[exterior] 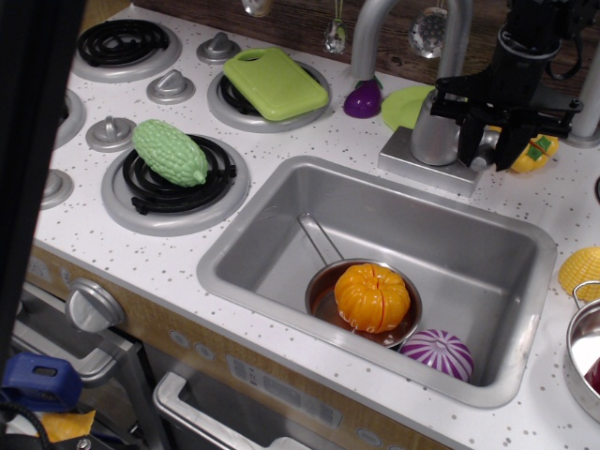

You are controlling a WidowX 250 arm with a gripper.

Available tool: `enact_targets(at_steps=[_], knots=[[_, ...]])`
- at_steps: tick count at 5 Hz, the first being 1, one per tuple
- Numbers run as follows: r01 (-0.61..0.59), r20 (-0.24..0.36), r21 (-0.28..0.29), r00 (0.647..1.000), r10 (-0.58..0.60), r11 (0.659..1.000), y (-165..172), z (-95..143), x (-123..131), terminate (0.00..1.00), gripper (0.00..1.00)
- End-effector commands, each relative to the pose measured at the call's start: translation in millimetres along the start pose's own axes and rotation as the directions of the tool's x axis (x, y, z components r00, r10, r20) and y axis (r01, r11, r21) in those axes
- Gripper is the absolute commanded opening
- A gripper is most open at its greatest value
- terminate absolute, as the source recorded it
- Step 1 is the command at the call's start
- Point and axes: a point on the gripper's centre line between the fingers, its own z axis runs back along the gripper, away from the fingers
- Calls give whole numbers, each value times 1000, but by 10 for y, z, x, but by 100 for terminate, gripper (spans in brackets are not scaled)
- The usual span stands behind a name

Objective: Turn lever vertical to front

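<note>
The lever [487, 141] is a short silver-grey paddle on a stub at the right side of the faucet's cylindrical base [433, 131], behind the sink. My black gripper [488, 142] has come down over it. One finger [467, 139] stands left of the lever and the other [512, 146] stands right of it, so the jaws are apart and straddle it. Only the lever's lower part and stub end show between the fingers. I cannot tell whether the fingers touch it.
The faucet spout [375, 23] arches over the back. A yellow pepper [536, 150] lies just right of the gripper. A green plate [405, 105] and a purple eggplant [362, 97] lie left of the faucet. The sink [272, 234] holds a pan with an orange [371, 296] and a purple onion [437, 352].
</note>
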Motion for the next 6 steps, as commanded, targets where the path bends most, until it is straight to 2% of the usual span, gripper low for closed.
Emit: enact_targets(at_steps=[1,3,4,5,6], knots=[[-20,36,-67,999,22,998,-174,296,-85,0,0],[-11,29,-102,999,14,995,-148,80,-59,0,0],[-7,1,-83,1000,7,997,-136,158,-44,0,0],[-7,1,-83,1000,7,997,-136,158,-44,0,100],[-7,1,-83,1000,7,997,-136,158,-44,0,100]])
